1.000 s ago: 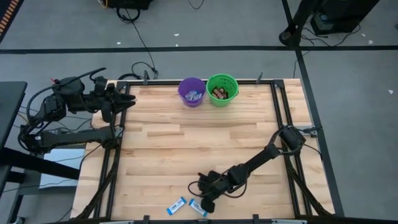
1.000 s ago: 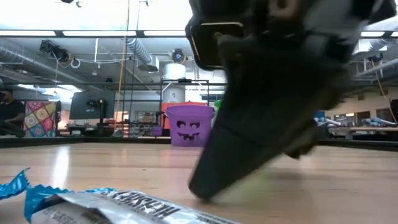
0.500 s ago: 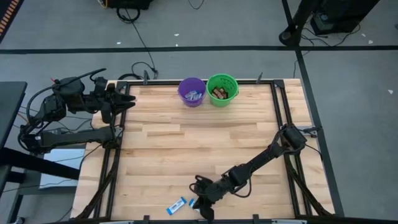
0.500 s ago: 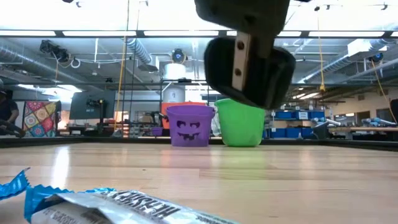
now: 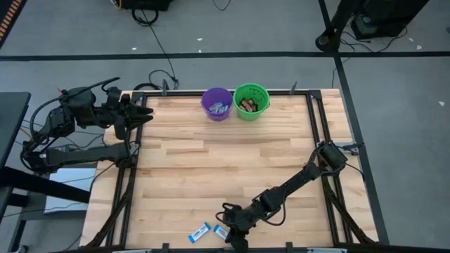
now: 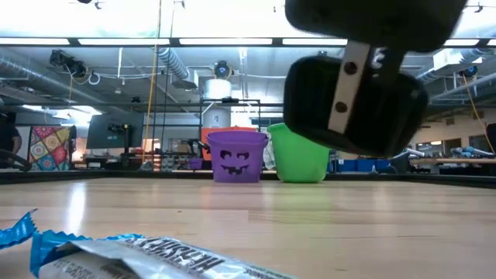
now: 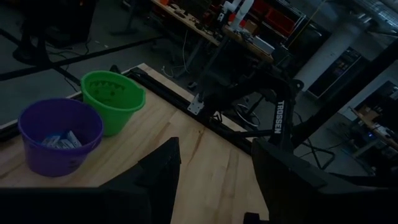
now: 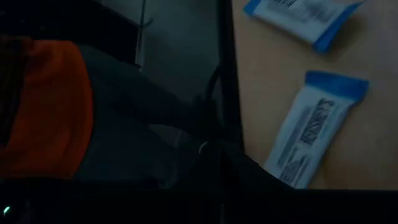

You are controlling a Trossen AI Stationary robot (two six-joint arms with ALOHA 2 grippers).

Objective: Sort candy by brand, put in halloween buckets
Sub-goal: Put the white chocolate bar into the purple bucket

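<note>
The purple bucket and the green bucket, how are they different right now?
The purple bucket sits left of the green bucket in the high view. The purple one holds blue-and-white wrapped candy; the green one holds dark brown wrapped candy. A carved-pumpkin face shows on the purple one in the low view; none shows on the green. Both stand upright, side by side at the table's far edge.

Purple bucket [image 5: 216, 103], green bucket [image 5: 251, 100]; blue-and-white candy [image 5: 200, 231]; light wood table [image 5: 211, 169]

text: "TROSSEN" | on: right arm [image 7: 278, 118] | candy wrapper [image 6: 147, 260]: "HERSHEY'S", partly legible
</note>
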